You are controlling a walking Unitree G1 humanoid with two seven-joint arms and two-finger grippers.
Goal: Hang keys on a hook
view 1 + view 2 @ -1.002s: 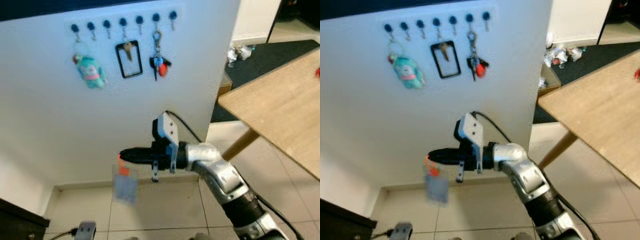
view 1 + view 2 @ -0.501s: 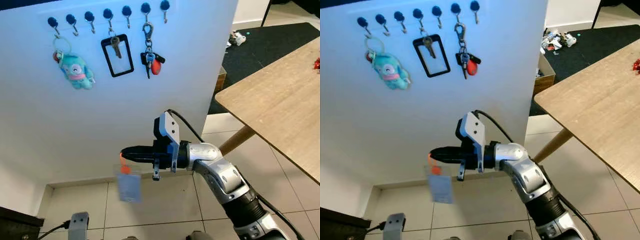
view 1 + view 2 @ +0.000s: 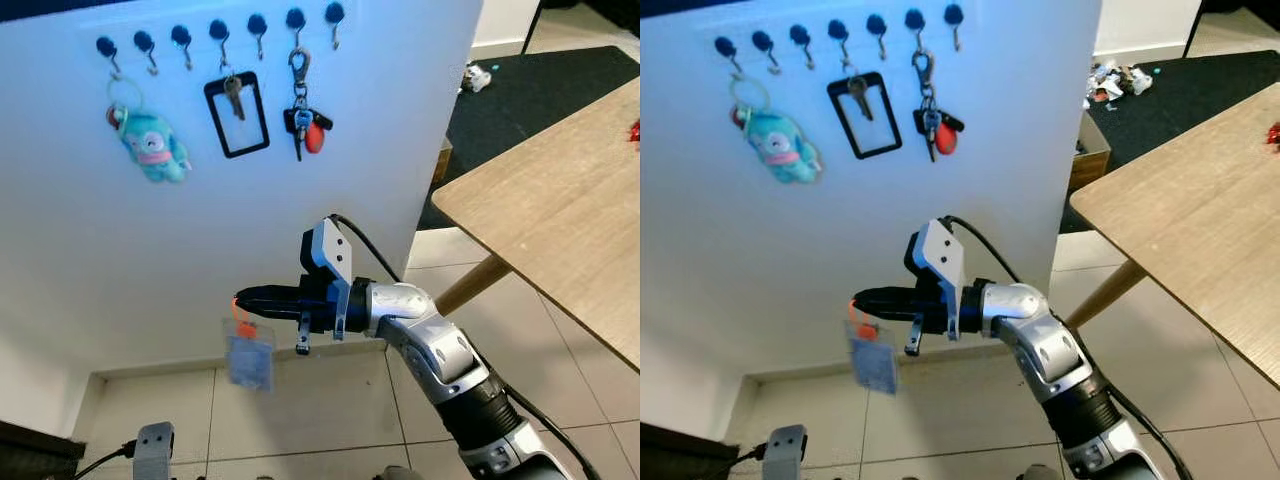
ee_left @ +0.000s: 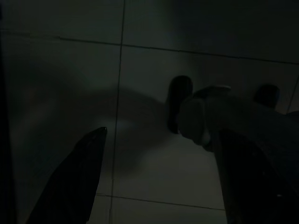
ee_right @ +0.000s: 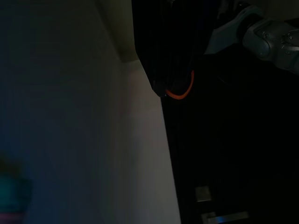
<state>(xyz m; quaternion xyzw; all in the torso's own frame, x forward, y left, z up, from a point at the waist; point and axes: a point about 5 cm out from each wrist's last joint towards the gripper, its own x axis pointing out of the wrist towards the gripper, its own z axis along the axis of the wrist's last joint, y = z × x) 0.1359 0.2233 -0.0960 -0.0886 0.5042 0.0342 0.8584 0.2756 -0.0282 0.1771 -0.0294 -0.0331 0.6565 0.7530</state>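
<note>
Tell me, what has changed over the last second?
Little. The right gripper stays shut on the orange ring with its swinging bluish tag, low before the white wall. The camera shifted; the teal plush keychain and hooks haven't moved.

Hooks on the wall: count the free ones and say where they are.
4. Of seven hooks, the second, third, fifth and seventh from the left are bare. The others hold the plush toy, black tag and key bunch.
</note>
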